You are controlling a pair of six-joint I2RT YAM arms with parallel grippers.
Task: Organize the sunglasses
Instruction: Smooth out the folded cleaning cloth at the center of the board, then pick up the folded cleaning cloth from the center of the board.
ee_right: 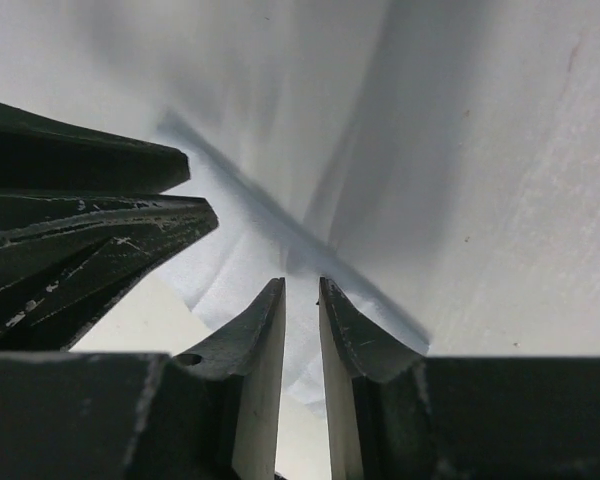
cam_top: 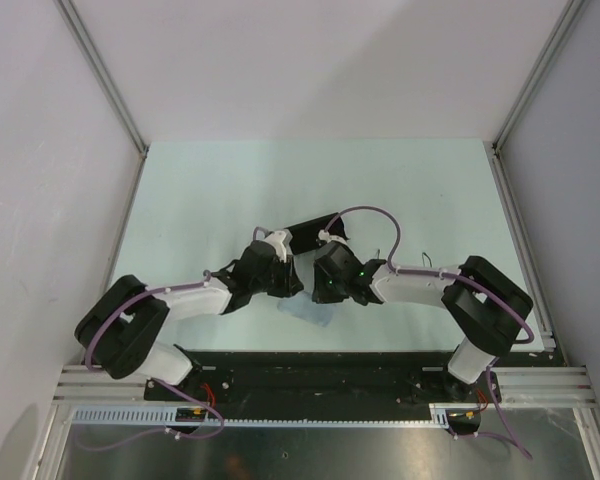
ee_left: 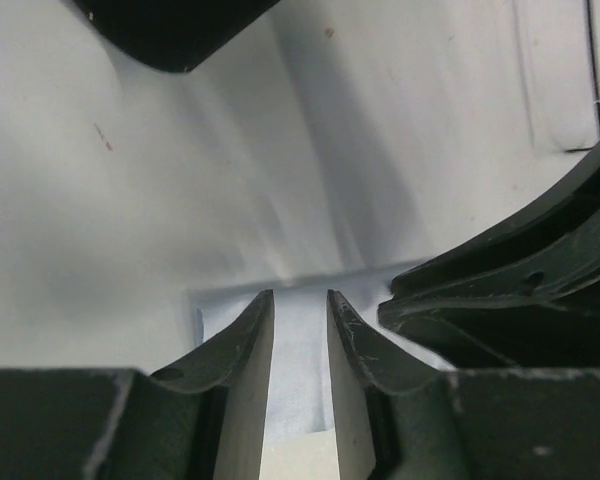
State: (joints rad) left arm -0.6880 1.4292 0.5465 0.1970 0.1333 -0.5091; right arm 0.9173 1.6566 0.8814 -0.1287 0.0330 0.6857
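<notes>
Left hand point(ee_left: 300, 300) and right hand point(ee_right: 302, 285) are both only cracked open a sliver, gripping nothing, with their tips close together over the light blue cloth point(cam_top: 310, 312). The sunglasses point(cam_top: 423, 263) sit on the desk point(cam_top: 210, 200) off to the right of the right hand. They're pretty tiny in the overhead shot though.

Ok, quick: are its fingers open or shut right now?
Left gripper: slightly open, nothing visibly held.
Right gripper: slightly open, nothing visibly held.

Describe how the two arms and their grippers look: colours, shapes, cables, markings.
The left arm and right arm each have bulky black joint housings linked by white segments, with a purple cable looping alongside. A green light glows on the right arm. The left gripper and right gripper each have two black, curved, scratched fingers with pale inner faces.
</notes>
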